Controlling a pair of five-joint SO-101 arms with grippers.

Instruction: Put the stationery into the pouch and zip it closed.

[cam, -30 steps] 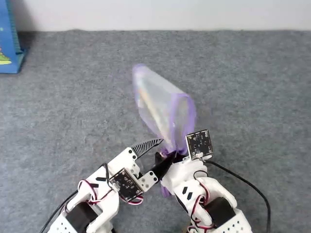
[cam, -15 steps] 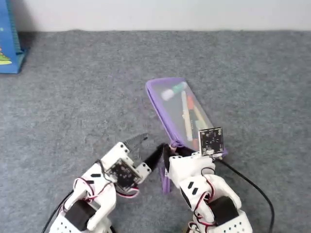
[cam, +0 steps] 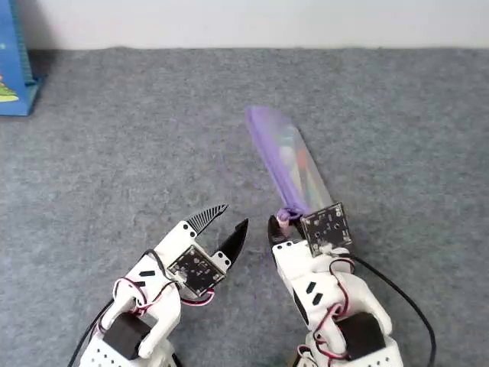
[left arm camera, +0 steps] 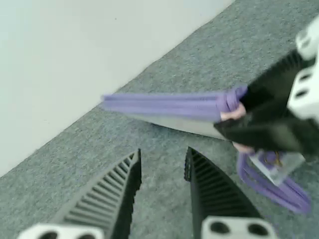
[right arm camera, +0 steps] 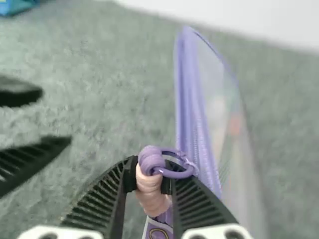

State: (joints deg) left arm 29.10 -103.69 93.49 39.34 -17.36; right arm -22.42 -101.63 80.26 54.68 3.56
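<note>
A clear pouch (cam: pixel 294 164) with purple trim is held above the grey carpet, tipped edge-up, with stationery showing through its side. My right gripper (cam: pixel 281 225) is shut on the pink and purple zipper pull (right arm camera: pixel 153 174) at the pouch's near end. The pouch (right arm camera: pixel 209 114) stretches away from that gripper. My left gripper (cam: pixel 226 222) stands open a short way to the left of the pouch's near end, holding nothing. In the left wrist view its open fingers (left arm camera: pixel 214 191) point toward the pouch (left arm camera: pixel 169 105) and the right gripper (left arm camera: pixel 264 124).
A blue box (cam: pixel 15 61) stands at the far left by the pale wall (cam: pixel 252 23). Grey carpet (cam: pixel 114 153) spreads open to the left and right of the pouch.
The pouch swung from standing up, to lying flat, to tilting edge-up in the air. My left gripper pulled back to the left, open.
</note>
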